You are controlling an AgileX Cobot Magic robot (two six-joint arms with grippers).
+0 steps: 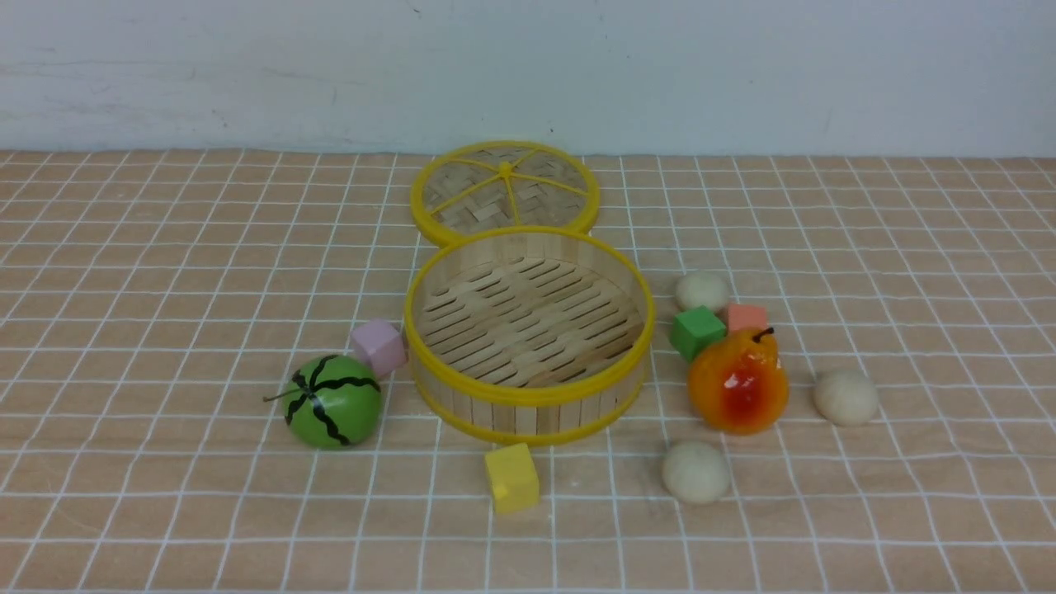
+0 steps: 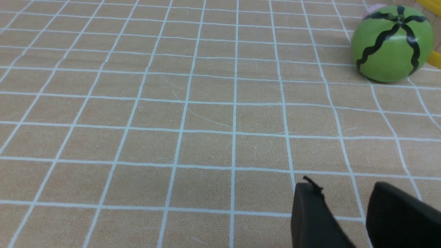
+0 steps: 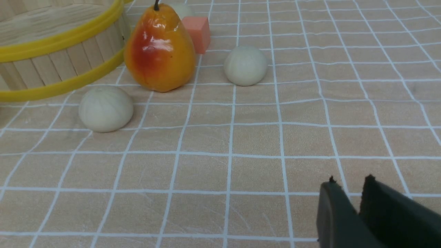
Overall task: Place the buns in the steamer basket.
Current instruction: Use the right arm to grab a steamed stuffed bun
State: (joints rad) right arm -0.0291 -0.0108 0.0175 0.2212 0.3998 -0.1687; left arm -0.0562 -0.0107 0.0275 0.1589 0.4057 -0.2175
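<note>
Three small, smooth, off-white dough-like buns [image 1: 696, 473] [image 1: 846, 397] [image 1: 702, 291] lie apart on the right; the round, shallow bamboo-slat steamer basket with yellow rims [image 1: 529, 394] sits upright, open and empty.

A pale, plain wall [image 1: 528, 74] with faint scuffs and small dark specks rises behind a tan tabletop [image 1: 148, 511] crossed by a slightly wavy grid of white lines, all under soft, rather dim light.

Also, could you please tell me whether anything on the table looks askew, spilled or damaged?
Nothing looks spilled or damaged. The woven lid is off the bamboo steamer basket, just behind it, which suits loading buns. Nothing else stands out.
</note>
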